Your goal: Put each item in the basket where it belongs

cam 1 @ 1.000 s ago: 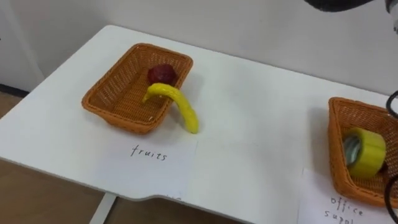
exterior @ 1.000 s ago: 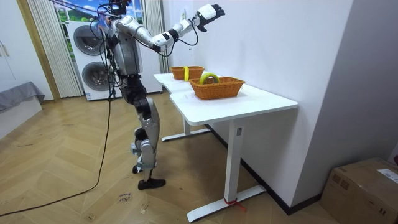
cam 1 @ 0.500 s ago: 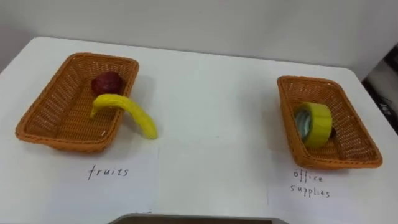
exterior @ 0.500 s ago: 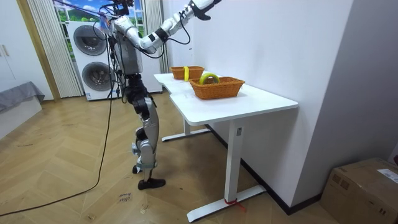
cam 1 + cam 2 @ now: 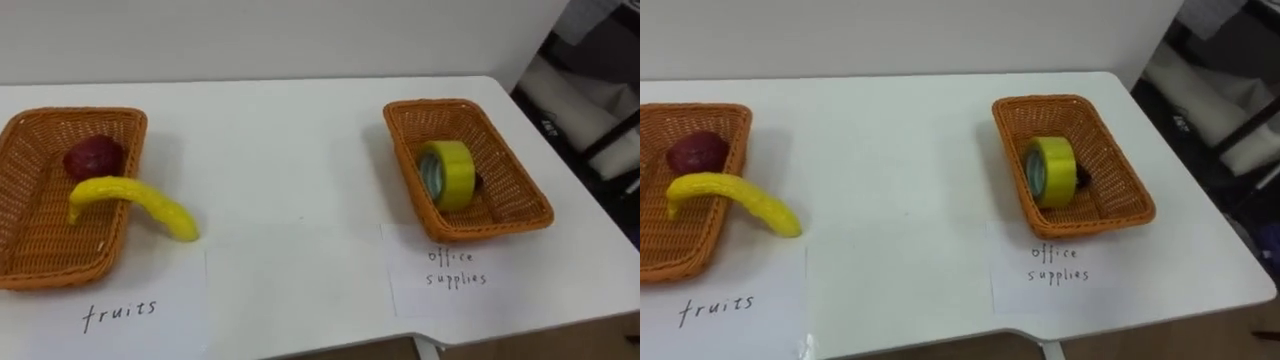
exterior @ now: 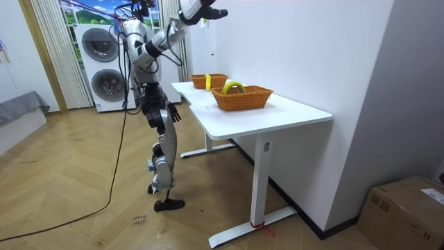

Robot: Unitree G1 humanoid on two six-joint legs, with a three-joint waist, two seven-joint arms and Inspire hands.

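Two wicker baskets stand on the white table point(image 5: 300, 150). In the fruit basket point(image 5: 40, 268) at the left lies a dark red fruit point(image 5: 93, 158). A yellow banana point(image 5: 130, 200) rests across that basket's right rim, its tip out over the table. The office basket point(image 5: 520, 212) at the right holds a yellow tape roll point(image 5: 447, 175) on edge, with a small dark thing point(image 5: 478, 182) beside it. In the room view I stand at the table's long side. My right hand point(image 6: 208, 12) is raised high, open and holding nothing. My left hand point(image 6: 175, 113) hangs open by my hip.
A handwritten paper label point(image 5: 120, 312) lies before the fruit basket and another label point(image 5: 455, 270) before the office basket. The table's right edge drops off to dark furniture point(image 5: 590, 110). Washing machines point(image 6: 104, 69) stand behind me, and a cardboard box point(image 6: 406, 208) sits on the floor.
The eye view has swung right, so both baskets sit further left in the picture. My right arm has swung up and back from over the table. Nothing on the table moved.
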